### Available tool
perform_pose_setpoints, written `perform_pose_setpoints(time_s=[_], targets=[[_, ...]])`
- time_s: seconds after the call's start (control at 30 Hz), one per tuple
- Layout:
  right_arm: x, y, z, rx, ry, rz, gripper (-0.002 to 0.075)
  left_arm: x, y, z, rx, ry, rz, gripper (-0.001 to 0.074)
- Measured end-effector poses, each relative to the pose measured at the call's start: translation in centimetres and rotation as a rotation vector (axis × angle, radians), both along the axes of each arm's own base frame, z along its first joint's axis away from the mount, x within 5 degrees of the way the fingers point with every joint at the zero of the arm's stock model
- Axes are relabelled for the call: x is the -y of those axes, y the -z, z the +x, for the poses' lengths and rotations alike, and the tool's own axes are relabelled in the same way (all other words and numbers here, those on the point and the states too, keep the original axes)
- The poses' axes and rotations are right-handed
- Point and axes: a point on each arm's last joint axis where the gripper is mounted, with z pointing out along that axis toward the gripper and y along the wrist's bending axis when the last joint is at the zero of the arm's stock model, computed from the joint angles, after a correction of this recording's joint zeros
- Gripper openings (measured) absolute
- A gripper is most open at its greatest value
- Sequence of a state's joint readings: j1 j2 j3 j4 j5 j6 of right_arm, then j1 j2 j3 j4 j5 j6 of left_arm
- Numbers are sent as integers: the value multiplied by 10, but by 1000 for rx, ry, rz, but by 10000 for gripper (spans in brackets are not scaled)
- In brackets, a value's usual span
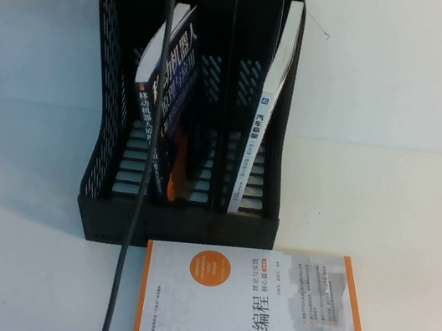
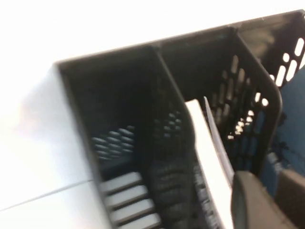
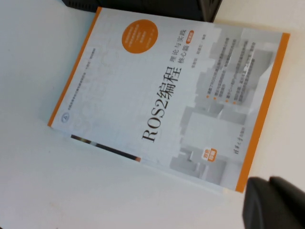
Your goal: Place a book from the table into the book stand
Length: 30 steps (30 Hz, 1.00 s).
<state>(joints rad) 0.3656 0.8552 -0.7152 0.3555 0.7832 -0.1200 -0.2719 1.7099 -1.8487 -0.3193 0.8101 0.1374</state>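
From the high view, the book stand (image 1: 114,148) sits on the table (image 1: 398,119), and the book (image 1: 164,97) leans tilted inside its middle compartment, spine toward the camera. A thin white-spined book (image 1: 265,113) stands in the right compartment, and the left one holds nothing visible. A white book with orange border (image 1: 263,317) lies flat on the table just in front of the stand. The left arm's dark body and cable cross the upper left, over the stand. In the left wrist view, the left gripper (image 2: 267,200) hovers above the stand's compartments, beside a white page edge (image 2: 209,157); whether it is released or clenched I cannot tell. In the right wrist view, the right gripper (image 3: 274,202) hangs over the table next to the white book's corner; it is closed.
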Motion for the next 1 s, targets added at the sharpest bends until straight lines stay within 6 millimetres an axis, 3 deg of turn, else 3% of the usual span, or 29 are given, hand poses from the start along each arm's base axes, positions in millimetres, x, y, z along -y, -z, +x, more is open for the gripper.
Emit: perform_pose_setpoints(time_s=[0.13, 0.33, 0.53, 0.67, 0.87, 1.0], targets=[[2, 4, 0, 3, -2, -38, -2, -22, -31, -26, 65, -43, 120, 25], [10, 5, 5, 76, 1, -147, -2, -49, -71, -79, 138, -129, 223, 3], [19, 2, 14, 176, 86, -220, -2, -65, -79, -144, 308, -148, 144, 0], [26, -6, 17, 266, 160, -238, -2, -75, -46, -191, 384, -159, 77, -1], [32, -27, 10, 455, 208, -186, -2, -90, 40, -249, 404, -172, 36, -1], [36, -34, 1, 541, 212, -163, -2, -96, 93, -270, 439, -187, 5, -3]])
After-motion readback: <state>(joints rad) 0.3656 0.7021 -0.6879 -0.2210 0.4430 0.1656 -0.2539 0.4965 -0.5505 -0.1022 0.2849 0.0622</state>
